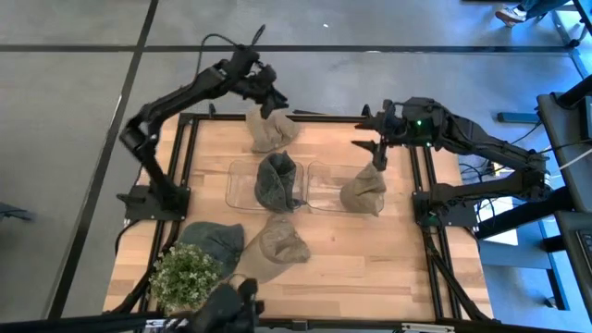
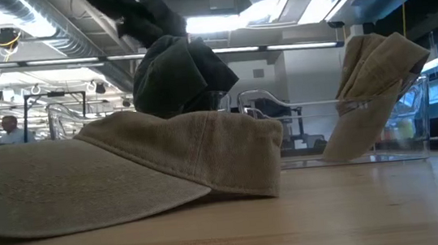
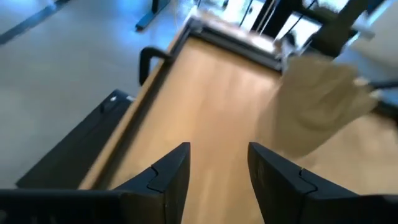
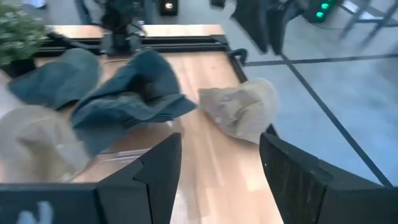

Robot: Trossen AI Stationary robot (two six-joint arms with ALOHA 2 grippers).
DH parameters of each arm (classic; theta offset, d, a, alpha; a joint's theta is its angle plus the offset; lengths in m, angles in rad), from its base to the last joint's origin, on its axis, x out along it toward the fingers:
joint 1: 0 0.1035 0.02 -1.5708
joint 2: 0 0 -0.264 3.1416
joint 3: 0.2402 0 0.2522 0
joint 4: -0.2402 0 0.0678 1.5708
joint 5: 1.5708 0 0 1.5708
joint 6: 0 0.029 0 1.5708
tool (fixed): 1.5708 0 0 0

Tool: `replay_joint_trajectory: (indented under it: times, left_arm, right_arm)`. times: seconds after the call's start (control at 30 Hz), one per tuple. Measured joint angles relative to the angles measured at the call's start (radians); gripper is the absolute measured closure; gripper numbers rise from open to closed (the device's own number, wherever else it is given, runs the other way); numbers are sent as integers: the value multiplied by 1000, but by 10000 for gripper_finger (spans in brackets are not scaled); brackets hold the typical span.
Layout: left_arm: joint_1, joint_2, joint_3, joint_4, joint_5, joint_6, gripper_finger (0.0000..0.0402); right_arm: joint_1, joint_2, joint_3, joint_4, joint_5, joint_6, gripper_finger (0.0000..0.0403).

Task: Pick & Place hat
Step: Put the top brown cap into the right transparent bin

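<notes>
Keeping both grippers, left (image 1: 269, 104) and right (image 1: 376, 155), open and empty, lower the left onto the far-edge hat (image 1: 269, 130).

Light came even and soft from overhead in the high view, with barely a shadow on the wooden table (image 1: 333, 245). Down low, ceiling strip lights (image 2: 216, 21) glared hard — the near tan hat (image 2: 126, 169) sat backlit and dim. Both wrist views smeared with motion blur, the left worst, its tan hat (image 3: 320, 102) a haze.
</notes>
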Motion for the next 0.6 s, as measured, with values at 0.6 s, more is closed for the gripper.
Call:
replay_joint_trajectory:
  times: [0.6]
  left_arm:
    - [-14, 303, 10, -6, -207, 273, 244]
  right_arm:
    - [-253, 1, 0, 5, 3, -8, 186]
